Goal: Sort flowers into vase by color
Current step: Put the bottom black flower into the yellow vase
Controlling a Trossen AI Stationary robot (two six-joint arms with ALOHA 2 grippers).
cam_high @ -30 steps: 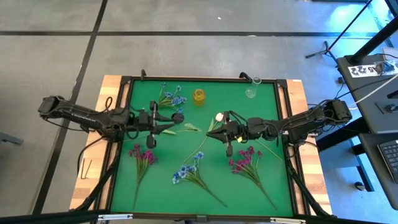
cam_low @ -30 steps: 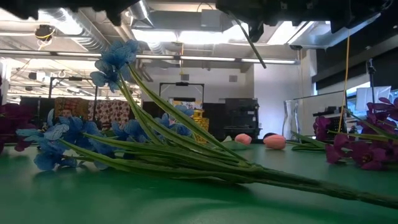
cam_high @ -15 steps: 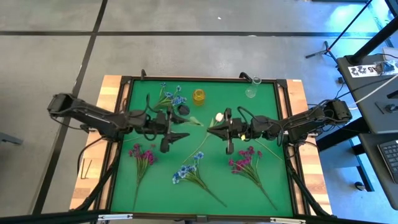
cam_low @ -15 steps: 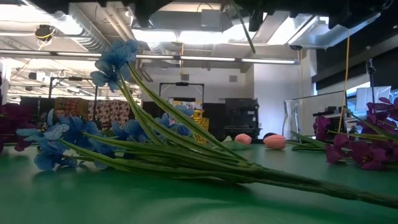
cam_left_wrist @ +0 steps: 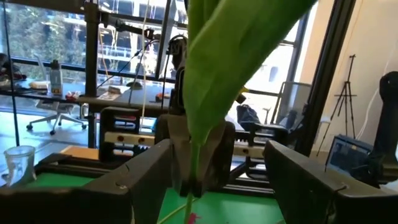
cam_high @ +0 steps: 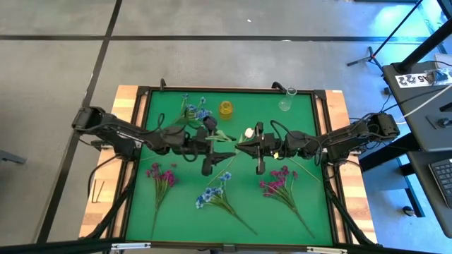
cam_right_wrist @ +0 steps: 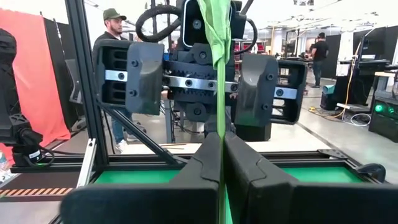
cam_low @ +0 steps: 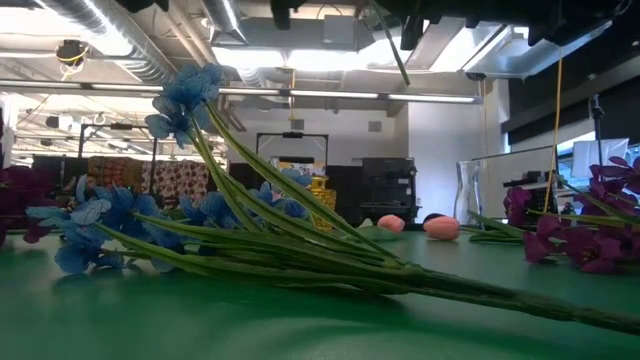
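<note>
1. Your green table (cam_high: pixel 311 212) carries most of the flowers. A blue spray (cam_high: pixel 215 195) lies at the front middle. One magenta spray (cam_high: pixel 161 178) lies front left and another magenta spray (cam_high: pixel 280 185) front right. A second blue spray (cam_high: pixel 195 110) lies at the back, beside the yellow vase (cam_high: pixel 225 109).
2. Both your arms meet over the middle of the table, nose to nose, with a dark tulip (cam_high: pixel 248 133) and its green stem (cam_right_wrist: pixel 219 74) held up between them.
3. Your right gripper (cam_right_wrist: pixel 221 163) is clamped narrow on that stem. In the right wrist view the stem runs straight up between the two pressed fingers (cam_right_wrist: pixel 255 177).
4. Your left gripper (cam_left_wrist: pixel 198 186) stands wide, its fingers (cam_left_wrist: pixel 140 183) well apart on either side of the stem and not touching it. A broad green leaf (cam_left_wrist: pixel 233 56) fills the space just ahead of it.
5. A clear glass vase (cam_high: pixel 286 103) stands at the back right, well apart from both grippers.
6. From the low view you see only the dark undersides of the arms at the top edge. The near blue spray hides much of the table, and the tulip's bloom cannot be made out there.
</note>
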